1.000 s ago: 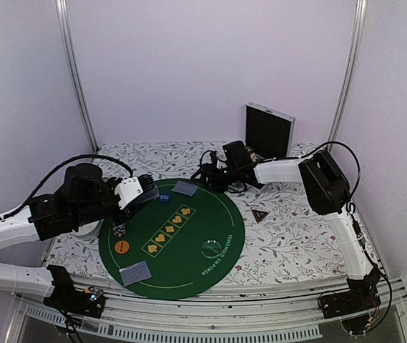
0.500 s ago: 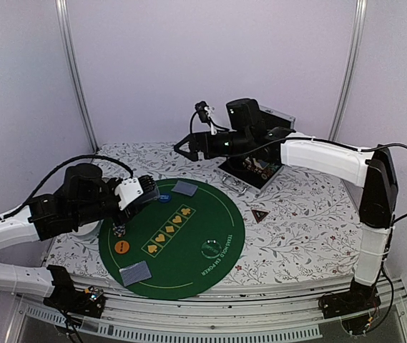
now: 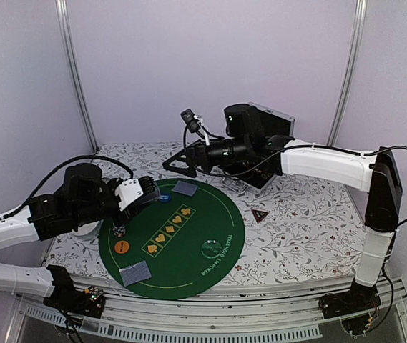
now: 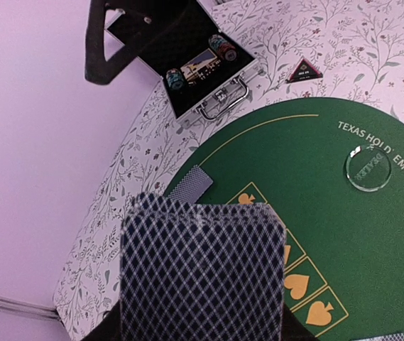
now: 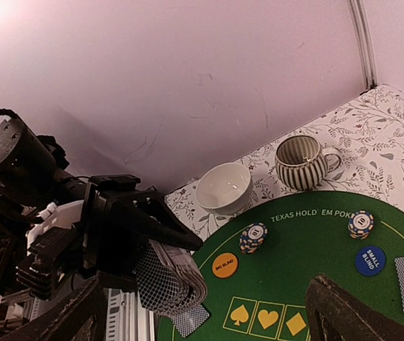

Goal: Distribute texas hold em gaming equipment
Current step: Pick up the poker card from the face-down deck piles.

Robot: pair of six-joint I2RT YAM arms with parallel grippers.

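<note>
Overhead, my left claw (image 3: 143,196) is held well above the left side of the green mat (image 3: 189,275), clamped on a deck of cards (image 3: 148,191), while my right claw (image 3: 177,161) hangs high above the mat's far edge, jaws spread and holding nothing. A far card (image 3: 185,188) and a near card (image 3: 135,273) lie face down on the mat with an orange disc (image 3: 121,247), a blue disc (image 3: 164,198) and a clear dealer disc (image 3: 210,248). The small triangle (image 3: 260,215) rests on the floral counter (image 3: 296,243), just off the mat to the right. From my left wrist, the deck's grey-blue lattice backs fill the lower frame and hide the fingers. Beyond the mat an open case (image 4: 223,96) stands with chips inside. From my right wrist, two chip stacks (image 5: 253,237) (image 5: 360,224) stand on the mat, with a white bowl (image 5: 224,187) and a striped cup (image 5: 301,162) on the counter just past its rim
</note>
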